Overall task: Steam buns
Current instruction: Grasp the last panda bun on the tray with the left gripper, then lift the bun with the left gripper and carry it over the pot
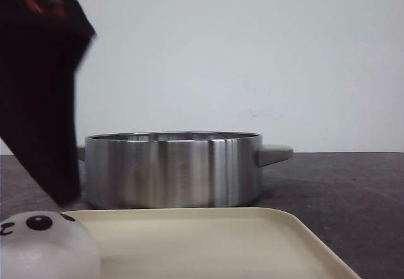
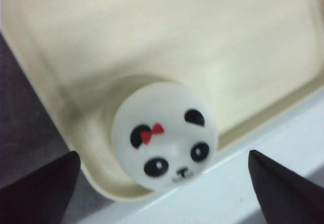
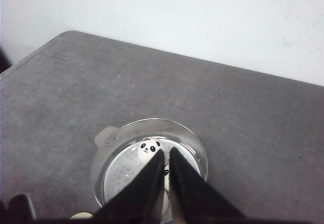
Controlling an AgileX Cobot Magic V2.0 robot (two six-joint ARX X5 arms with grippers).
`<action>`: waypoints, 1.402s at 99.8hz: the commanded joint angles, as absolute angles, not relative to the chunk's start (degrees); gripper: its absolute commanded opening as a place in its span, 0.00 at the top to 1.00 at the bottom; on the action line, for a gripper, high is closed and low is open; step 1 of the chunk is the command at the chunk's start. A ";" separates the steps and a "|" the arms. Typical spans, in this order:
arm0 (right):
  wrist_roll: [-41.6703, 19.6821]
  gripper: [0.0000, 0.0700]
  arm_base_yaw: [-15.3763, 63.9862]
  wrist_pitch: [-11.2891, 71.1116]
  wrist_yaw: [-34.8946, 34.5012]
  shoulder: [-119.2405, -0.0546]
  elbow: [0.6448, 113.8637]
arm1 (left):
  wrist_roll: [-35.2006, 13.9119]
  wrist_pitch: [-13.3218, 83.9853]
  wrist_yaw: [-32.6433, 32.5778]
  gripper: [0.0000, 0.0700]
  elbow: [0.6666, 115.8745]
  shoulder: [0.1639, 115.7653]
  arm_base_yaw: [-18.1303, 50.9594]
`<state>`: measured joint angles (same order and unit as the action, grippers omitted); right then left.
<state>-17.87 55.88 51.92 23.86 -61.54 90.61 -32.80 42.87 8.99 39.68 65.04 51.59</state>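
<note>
**Operator:** What am I standing in front of?

**Spotter:** You face a dark grey, slightly mottled desk [image 3: 243, 112] with a plain white wall [image 1: 252, 52] behind it. A brushed steel pot [image 1: 173, 168] sits on the desk, a stub handle sticking out toward your right in the front view. Just in front of it lies a cream tray [image 1: 208, 241] with a raised rim.

**Operator:** Any writing or logos?

**Spotter:** You will find none readable on the pot, the tray or the buns.

**Operator:** Where are the buns, and how do they sit?

**Spotter:** One bun [image 2: 164, 135] sits in a corner of the tray, touching or almost touching the rim. It is a round dome with no long axis; its panda face, with a red bow by one ear, looks up at your left wrist camera. In the front view it shows at the tray's near left. Another bun [image 3: 149, 150] lies inside the pot, face up; your right gripper's fingers hide more white shapes beneath.

**Operator:** And my grippers?

**Spotter:** Your left gripper [image 2: 164, 183] is spread wide, holding nothing, one finger to each side of the tray bun. Your right gripper [image 3: 166, 158] hangs over the pot with its fingers nearly together, nothing between them.
</note>
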 commanded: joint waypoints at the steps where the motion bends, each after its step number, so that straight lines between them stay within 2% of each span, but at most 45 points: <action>1: -18.24 0.99 56.80 51.53 23.99 -62.06 91.72 | -33.71 41.87 9.10 0.03 40.40 67.55 52.23; 30: -18.22 0.99 57.32 52.23 24.01 -61.95 91.72 | -33.69 40.95 9.10 0.03 40.40 74.81 52.23; 43: -18.22 0.99 57.32 53.19 24.03 -61.95 91.72 | -33.65 40.91 9.08 0.07 40.40 75.42 52.21; 48: -18.20 0.99 57.32 53.34 24.03 -61.95 91.72 | -33.63 40.91 9.08 0.19 40.40 75.42 52.23; 59: -18.17 0.99 57.32 53.54 24.03 -61.95 91.72 | -33.45 40.95 9.08 0.58 40.40 75.42 52.23; 68: -18.17 0.99 57.32 53.74 24.03 -61.98 91.72 | -33.17 40.93 9.08 0.84 40.40 75.42 52.23; 72: -18.15 0.99 57.32 53.74 24.03 -61.98 91.72 | -32.80 40.88 9.06 0.99 40.40 75.42 52.23; 98: -17.96 0.99 57.32 54.13 24.05 -61.98 91.72 | -32.08 41.08 10.17 1.00 42.17 73.08 52.27; 120: -17.96 0.99 57.32 54.33 24.03 -61.98 91.72 | -31.64 41.08 9.10 1.00 53.84 65.87 52.51; 129: -17.96 0.99 57.32 54.33 24.03 -61.98 91.72 | -28.27 41.52 5.67 1.00 59.88 65.60 52.27; 140: -17.96 0.99 57.32 54.30 24.03 -61.98 91.72 | -21.15 42.17 1.50 1.00 67.31 67.66 50.04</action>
<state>-17.89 56.62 54.74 23.88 -61.54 90.61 -27.86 41.89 3.55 63.24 65.45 50.98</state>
